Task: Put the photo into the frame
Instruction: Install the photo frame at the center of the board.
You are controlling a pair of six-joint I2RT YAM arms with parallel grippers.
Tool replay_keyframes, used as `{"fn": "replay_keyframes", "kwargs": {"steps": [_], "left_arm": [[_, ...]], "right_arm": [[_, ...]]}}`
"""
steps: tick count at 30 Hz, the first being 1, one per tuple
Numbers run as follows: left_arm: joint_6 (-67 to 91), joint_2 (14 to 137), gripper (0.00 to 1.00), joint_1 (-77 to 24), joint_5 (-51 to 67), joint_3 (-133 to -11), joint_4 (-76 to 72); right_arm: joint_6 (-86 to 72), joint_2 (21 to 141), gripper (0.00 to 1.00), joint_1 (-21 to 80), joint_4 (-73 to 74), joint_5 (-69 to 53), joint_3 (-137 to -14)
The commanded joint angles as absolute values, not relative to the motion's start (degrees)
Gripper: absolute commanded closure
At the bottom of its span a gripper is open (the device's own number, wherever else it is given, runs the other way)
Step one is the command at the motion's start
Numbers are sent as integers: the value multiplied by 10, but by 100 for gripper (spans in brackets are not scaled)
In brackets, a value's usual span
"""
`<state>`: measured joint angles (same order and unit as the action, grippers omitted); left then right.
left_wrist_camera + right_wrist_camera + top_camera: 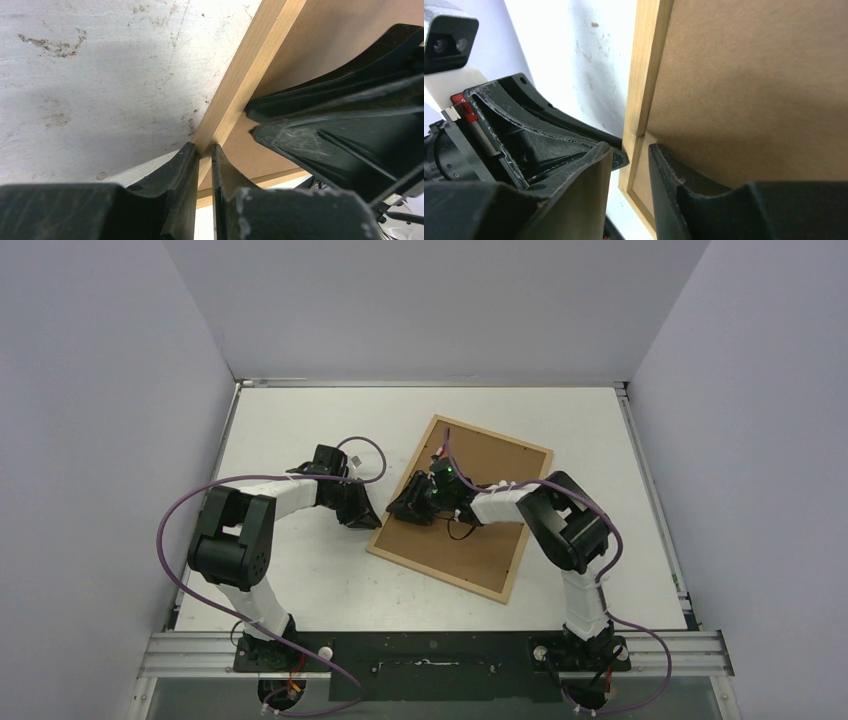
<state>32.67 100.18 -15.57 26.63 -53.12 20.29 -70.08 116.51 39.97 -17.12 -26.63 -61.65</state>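
- The frame (480, 550) lies back side up on the table (320, 580), right of centre and turned at an angle. We see only its brown backing board and the light-wood rail around it.
- The photo shows in no view. We cannot tell whether it sits beneath the board.
- The left gripper (205, 148) is closed to a narrow slit on the frame's left rail, which runs in between its fingertips.
- The right gripper (630, 150) stands just beside it on the same rail. Its jaws are parted, one finger outside the rail and one over the board, with slack on both sides, so it clamps nothing.
- We judge the frame light and stiff but thin. The rail gives a narrow, smooth seat, so a pinch can slip or let the frame twist.
- We judge the rail, near the middle of a side, the right place to take hold. The flat board offers no purchase.
- We expect the photo to be limp and easily creased, so we take it by an edge only.
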Motion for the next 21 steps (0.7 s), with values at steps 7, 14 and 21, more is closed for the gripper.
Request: {"fn": "replay_keyframes", "kwargs": {"steps": [7,14,21], "left_arm": [[300,1027,85,-164,192,-532,262],[273,1003,63,-164,220,-569,261],[249,1007,45,-166,234,-613,251]], "right_arm": [[-570,1026,57,395,19,-69,-643],[-502,952,53,361,188,32,-670],[-458,872,38,280,368,160,-652]]}}
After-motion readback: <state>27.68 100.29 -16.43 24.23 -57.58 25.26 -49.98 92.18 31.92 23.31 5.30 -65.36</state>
